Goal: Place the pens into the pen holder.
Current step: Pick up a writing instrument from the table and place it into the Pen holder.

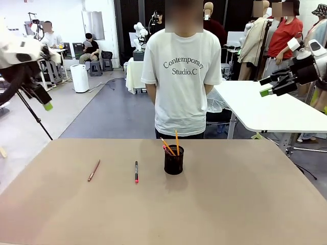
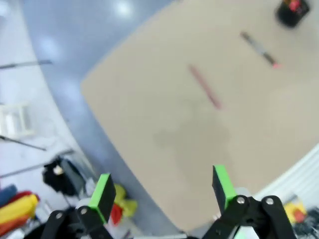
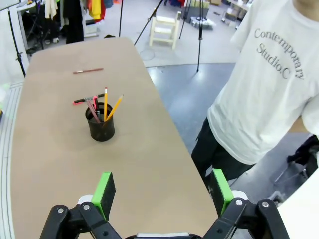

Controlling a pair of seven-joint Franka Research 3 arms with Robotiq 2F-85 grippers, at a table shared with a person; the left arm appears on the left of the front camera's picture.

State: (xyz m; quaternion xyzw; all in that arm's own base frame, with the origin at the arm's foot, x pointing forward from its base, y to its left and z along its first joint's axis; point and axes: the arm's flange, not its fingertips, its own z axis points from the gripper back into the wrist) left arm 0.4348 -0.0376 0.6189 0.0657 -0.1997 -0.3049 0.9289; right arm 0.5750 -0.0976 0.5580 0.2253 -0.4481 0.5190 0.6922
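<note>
Both pincers hang up high w/ nothing in them: left pincer [image 2: 162, 189] spread wide, right pincer [image 3: 162, 185] spread too. Pen holder [image 1: 173, 160] stands mid surface [image 1: 230, 204] w/ a few pencils [image 1: 177, 139] in it. Black pen [image 1: 136, 172] & reddish pencil [image 1: 94, 170] lie flat to its left (well apart). They're thin, so a grab may slip & roll them off. A clumsy drop could tip the holder.

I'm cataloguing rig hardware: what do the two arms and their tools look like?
Both arms have white shells: left arm, right arm. The left tool and right tool are black, two-fingered, with bright green pads and silver pivot pins on the linkages.
</note>
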